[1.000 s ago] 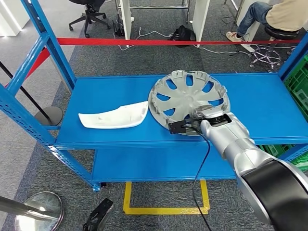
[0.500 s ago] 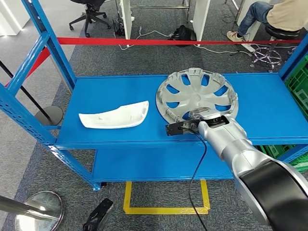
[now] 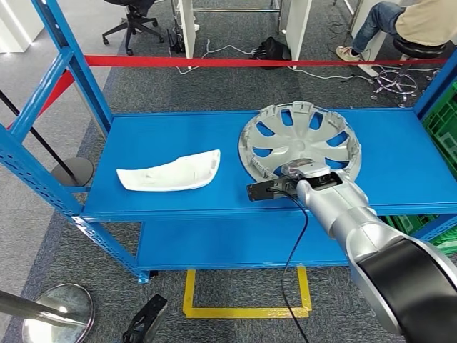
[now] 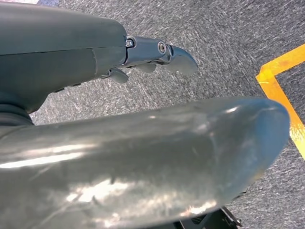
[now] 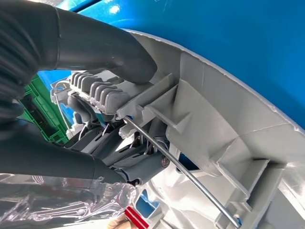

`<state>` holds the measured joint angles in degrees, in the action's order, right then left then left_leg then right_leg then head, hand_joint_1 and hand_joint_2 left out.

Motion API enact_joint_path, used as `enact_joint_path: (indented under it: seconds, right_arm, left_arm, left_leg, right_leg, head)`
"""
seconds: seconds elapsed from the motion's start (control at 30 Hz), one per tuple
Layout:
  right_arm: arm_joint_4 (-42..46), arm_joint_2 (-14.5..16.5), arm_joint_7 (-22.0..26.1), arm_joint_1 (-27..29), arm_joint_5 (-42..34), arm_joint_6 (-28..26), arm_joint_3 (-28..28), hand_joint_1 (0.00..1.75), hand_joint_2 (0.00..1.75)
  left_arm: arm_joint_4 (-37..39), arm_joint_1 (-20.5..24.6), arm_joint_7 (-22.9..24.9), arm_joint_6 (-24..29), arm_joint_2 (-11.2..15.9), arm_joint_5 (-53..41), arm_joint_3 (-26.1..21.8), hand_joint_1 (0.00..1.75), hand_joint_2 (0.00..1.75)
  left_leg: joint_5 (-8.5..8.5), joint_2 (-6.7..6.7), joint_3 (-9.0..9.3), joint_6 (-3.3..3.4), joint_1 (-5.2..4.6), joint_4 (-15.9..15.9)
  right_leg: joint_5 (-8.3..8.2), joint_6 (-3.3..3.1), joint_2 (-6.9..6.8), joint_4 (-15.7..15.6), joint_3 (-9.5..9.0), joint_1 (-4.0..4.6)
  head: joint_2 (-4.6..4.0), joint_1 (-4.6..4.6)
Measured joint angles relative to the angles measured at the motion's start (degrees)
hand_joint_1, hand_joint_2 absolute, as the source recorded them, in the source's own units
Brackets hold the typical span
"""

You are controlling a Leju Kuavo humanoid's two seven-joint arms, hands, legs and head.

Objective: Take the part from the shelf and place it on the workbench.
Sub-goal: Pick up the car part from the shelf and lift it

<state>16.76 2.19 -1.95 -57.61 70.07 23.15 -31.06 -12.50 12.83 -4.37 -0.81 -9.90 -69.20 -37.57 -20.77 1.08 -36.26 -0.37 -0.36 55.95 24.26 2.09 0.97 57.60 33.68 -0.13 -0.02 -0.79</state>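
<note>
Head view: even, bright overhead lighting, soft shadows, sharp focus; straight edges bow slightly toward the frame borders. Pale glare sits on the blue shelf (image 3: 161, 143) surface. Left wrist view: the left hand (image 4: 107, 157), very close, is blurred and carries streaked white highlights; the carpet (image 4: 230, 43) shows motion smear. Right wrist view: dim foreground, bright reflections on blue metal.

From my feed I see a grey carpeted floor (image 3: 226, 89) with a yellow taped square outline (image 3: 245, 300) just below the blue metal shelving frame (image 3: 59, 78). A red barrier tape (image 3: 216, 63) stretches across behind the frame, and beyond it stand a black wheeled office chair (image 3: 135, 21) near the far left corner and white desk legs (image 3: 187, 25) with dark cables on the carpet. A round chrome stanchion base (image 3: 56, 314) sits at the near left, and a green plastic crate (image 3: 445, 128) shows at the right edge.
</note>
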Motion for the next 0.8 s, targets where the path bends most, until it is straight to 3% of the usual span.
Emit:
enact_joint_path:
  seconds: [0.13,0.47,0.8]
  right_arm:
    - [0.0,0.0,0.1,0.0,-0.1,-0.3,0.0,1.75,1.75]
    - [0.0,0.0,1.0,-0.4,0.0,-1.9,0.0,1.75,1.75]
    - [0.3,0.3,2.2,-1.4,-1.1,-5.3,0.0,1.75,1.75]
  left_arm:
    - [0.0,0.0,-0.2,0.0,0.0,0.1,0.0,0.0,1.75]
    - [0.0,0.0,-2.7,-0.2,0.2,0.3,0.0,0.0,1.75]
    - [0.0,0.0,-1.9,1.2,0.4,1.3,0.0,0.0,1.75]
  left_leg:
    - [0.0,0.0,0.0,0.0,0.0,0.0]
    - [0.0,0.0,-0.02,0.0,0.0,0.0]
    - [0.01,0.0,-0.08,-0.01,0.0,0.0]
  right_leg:
    - [0.0,0.0,0.0,0.0,0.01,0.0]
    - [0.0,0.0,0.0,0.0,0.02,0.0]
    - [-0.01,0.0,0.01,0.0,0.07,0.0]
  head:
    - [0.0,0.01]
    - [0.0,0.0]
    - [0.0,0.01]
